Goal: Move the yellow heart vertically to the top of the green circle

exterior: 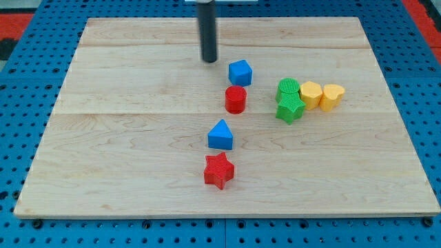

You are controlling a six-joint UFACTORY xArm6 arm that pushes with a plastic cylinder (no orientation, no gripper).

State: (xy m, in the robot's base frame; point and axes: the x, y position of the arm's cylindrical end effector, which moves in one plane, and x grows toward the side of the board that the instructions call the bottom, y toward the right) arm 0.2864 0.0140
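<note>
Rod, no claw to spread or pinch: my tip near board's top edge, just up-left of blue block. Yellow heart toward right edge, touching yellow block beside green circle. Risk: push drags neighbours, green star too.

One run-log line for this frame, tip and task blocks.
my tip: upper middle, left of blue block | yellow heart: far right of cluster, untouched | green circle: cluster's left
</note>
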